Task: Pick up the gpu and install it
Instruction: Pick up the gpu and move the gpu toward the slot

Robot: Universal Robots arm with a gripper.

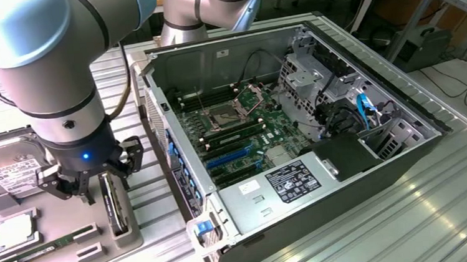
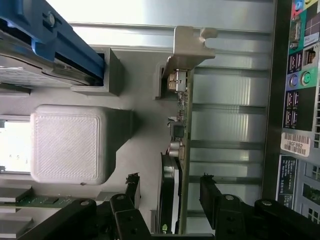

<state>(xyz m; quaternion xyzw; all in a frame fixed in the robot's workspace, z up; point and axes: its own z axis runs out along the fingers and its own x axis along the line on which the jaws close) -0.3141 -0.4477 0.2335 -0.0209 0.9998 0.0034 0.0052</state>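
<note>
Green circuit board on edge, with black parts on one face and a bent silver metal end bracket (image 2: pixel 189 47): this is the gpu (image 2: pixel 182 125). It stands upright in a slot of a grey moulded tray (image 1: pixel 61 216), along the tray edge nearest the open black computer case (image 1: pixel 300 132). The jaws are apart, one on each side of the card, with a gap between each and the board; nothing is clamped.

In the exterior view the gpu (image 1: pixel 116 206) is hard to make out. The slot walls and the arm's black wrist cover most of it, leaving a dark strip with a pale rim. In the wrist view it shows edge-on, so the fan face is barely readable, and its end between the jaws is cut off by the frame.

The pale blue-grey robot arm (image 1: pixel 55 89) hides part of the tray. On the tray, away from the case, lie a silver hard drive with a white label (image 1: pixel 7 171), a square silver processor chip (image 1: pixel 14 231) and a thin green memory stick (image 1: pixel 38 253). A textured grey block (image 2: pixel 67 145) sits just beside the card. The case lies on its side on the ribbed metal worktop (image 1: pixel 407 217), with its green motherboard (image 1: pixel 233 131) exposed.
</note>
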